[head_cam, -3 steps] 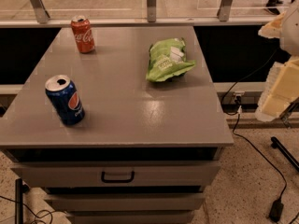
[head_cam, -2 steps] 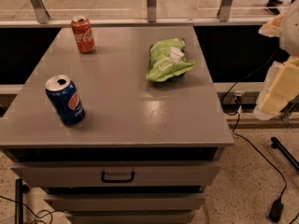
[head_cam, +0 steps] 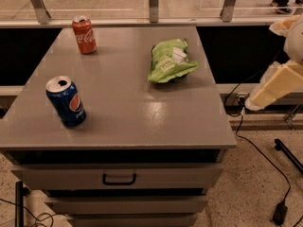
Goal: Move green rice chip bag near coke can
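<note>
In the camera view, the gripper (head_cam: 273,85) is seen at the right edge as pale cream parts. It is held off the right side of the grey table (head_cam: 128,122), above the floor and well apart from everything on the tabletop. Whether it is open or closed cannot be told, and nothing is seen to be held by it.

Nearest to it, on the far right part of the tabletop, the green rice chip bag (head_cam: 169,63) is laid flat. It is a crinkled light-green foil bag with white patches toward its far end and small print that cannot be read. Its long axis runs from the near side of the table to the far side, leaning slightly to the right at the far end. The nearer end is spread wider, and the far end is narrower.

Well apart from the bag, the coke can (head_cam: 84,35) is stood upright at the far left corner. A blue Pepsi can (head_cam: 66,101) is placed nearer on the left side. A drawer handle (head_cam: 119,179) is seen below the tabletop, and a black cable (head_cam: 258,151) is trailed over the floor on the right.
</note>
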You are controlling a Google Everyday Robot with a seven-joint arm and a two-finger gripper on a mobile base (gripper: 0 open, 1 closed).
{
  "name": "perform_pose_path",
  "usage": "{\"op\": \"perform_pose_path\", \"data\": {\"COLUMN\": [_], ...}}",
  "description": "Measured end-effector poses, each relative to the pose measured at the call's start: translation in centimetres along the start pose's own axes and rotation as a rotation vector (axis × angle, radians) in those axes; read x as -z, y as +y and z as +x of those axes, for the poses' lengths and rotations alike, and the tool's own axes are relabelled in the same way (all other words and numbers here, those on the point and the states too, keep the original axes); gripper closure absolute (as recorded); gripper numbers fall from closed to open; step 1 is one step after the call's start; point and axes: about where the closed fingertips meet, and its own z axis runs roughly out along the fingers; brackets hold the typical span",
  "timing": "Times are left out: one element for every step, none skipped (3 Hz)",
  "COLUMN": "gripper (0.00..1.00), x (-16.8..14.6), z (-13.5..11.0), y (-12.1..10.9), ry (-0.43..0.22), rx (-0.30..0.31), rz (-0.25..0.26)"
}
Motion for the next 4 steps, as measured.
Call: {"op": "perform_pose_path", "data": {"gripper": [0.00, 0.00, 0.00, 0.00], "x": [-1.7, -3.2, -6.0, -9.6], "z": [-0.8, -1.9, -2.8, -3.7], "y": [-3.6, -6.9, -9.9, -11.2], "ry": [-0.143, -0.248, -0.301, -0.312], "rx": [-0.060, -0.069, -0.091, -0.112], "rz": [0.084, 0.117, 0.075, -0.008]}}
